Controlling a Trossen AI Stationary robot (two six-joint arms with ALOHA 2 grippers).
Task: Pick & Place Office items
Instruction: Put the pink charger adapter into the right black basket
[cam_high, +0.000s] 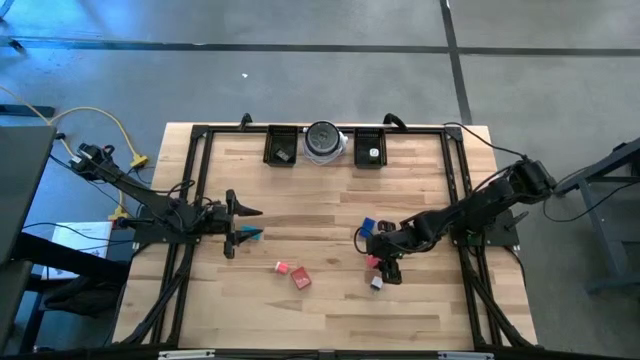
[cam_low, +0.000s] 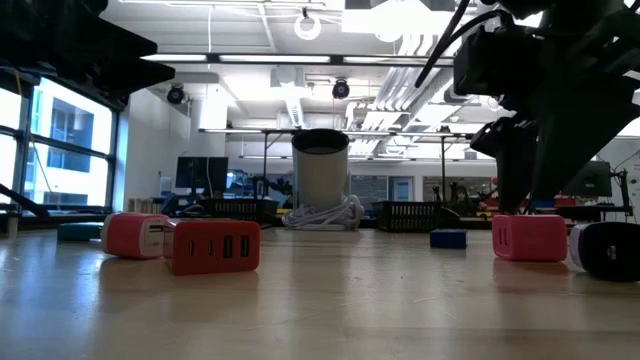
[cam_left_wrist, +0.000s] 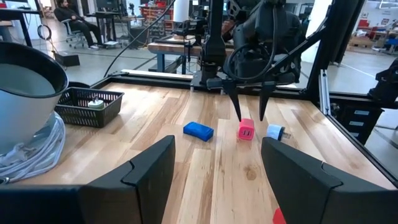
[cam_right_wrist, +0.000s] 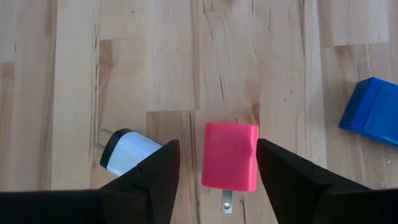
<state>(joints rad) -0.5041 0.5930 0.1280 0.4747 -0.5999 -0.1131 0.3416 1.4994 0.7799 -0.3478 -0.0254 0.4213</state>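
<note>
Hovering over the pink block (cam_right_wrist: 230, 155), the right end effector (cam_high: 383, 262) has its fingers spread either side of it, nothing gripped. A white piece (cam_right_wrist: 127, 151) and a blue block (cam_right_wrist: 373, 112) lie near; two red pieces (cam_high: 292, 273) sit mid-tabletop (cam_high: 330, 310). Both trays (cam_high: 280, 146) hold something small, so most remains. The left end effector (cam_high: 240, 226) waits open by a teal piece (cam_high: 250, 235). Ample open room, edges far.

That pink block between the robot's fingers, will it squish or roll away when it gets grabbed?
The pink block probably won't squish: it looks like hard plastic. Its flat sides lie on the table, so rolling seems unlikely. The open right gripper straddles it, but its smooth faces might slip a little.
</note>
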